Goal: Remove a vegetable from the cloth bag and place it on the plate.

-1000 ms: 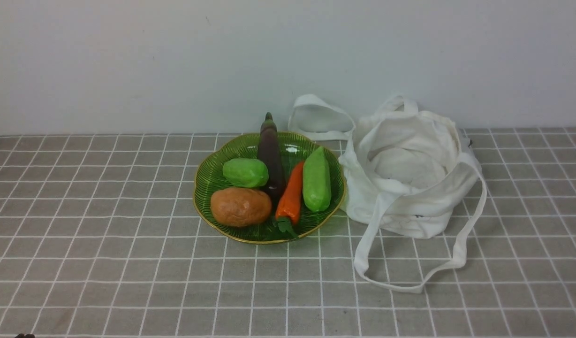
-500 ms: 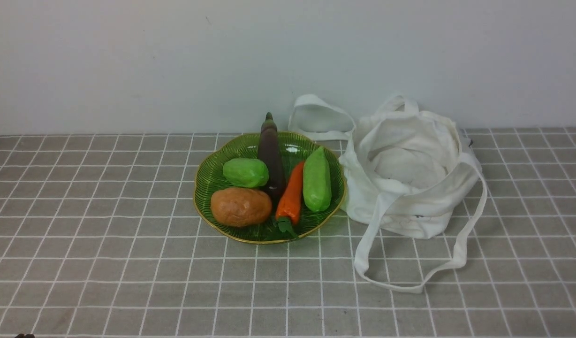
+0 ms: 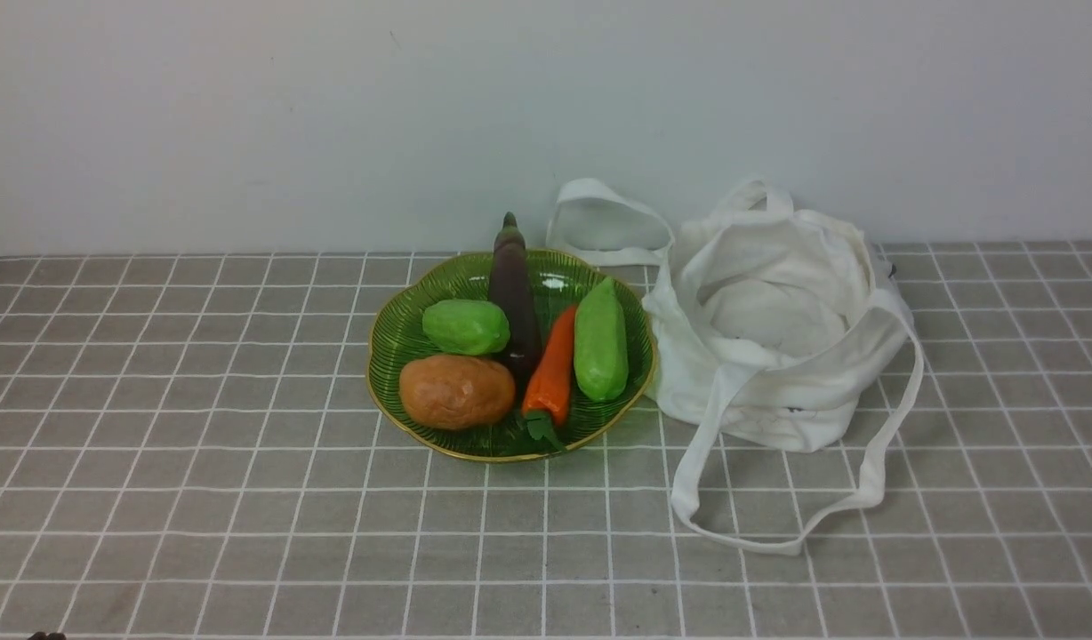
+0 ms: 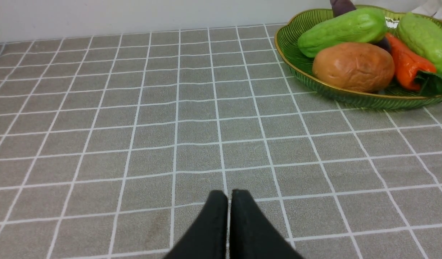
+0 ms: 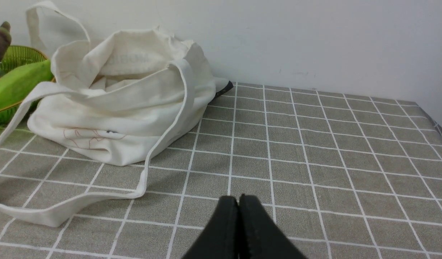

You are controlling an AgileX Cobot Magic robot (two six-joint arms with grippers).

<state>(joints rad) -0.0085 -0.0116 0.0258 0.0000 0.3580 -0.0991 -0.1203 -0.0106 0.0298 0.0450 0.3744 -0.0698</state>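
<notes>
— Front view: where are the vegetables?
— On the green plate (image 3: 404, 342): a potato (image 3: 456, 391), an eggplant (image 3: 513, 298), a red pepper and two green gourds (image 3: 600, 340); the cloth bag (image 3: 777, 338) slumps on the counter (image 3: 199, 498) touching the plate's right rim, its mouth open.
— And the fingers?
— The left gripper (image 4: 229, 196) has its fingers pressed together, holding nothing, low over bare counter; the right gripper (image 5: 238, 201) likewise, near the bag's strap (image 5: 62, 207).
</notes>
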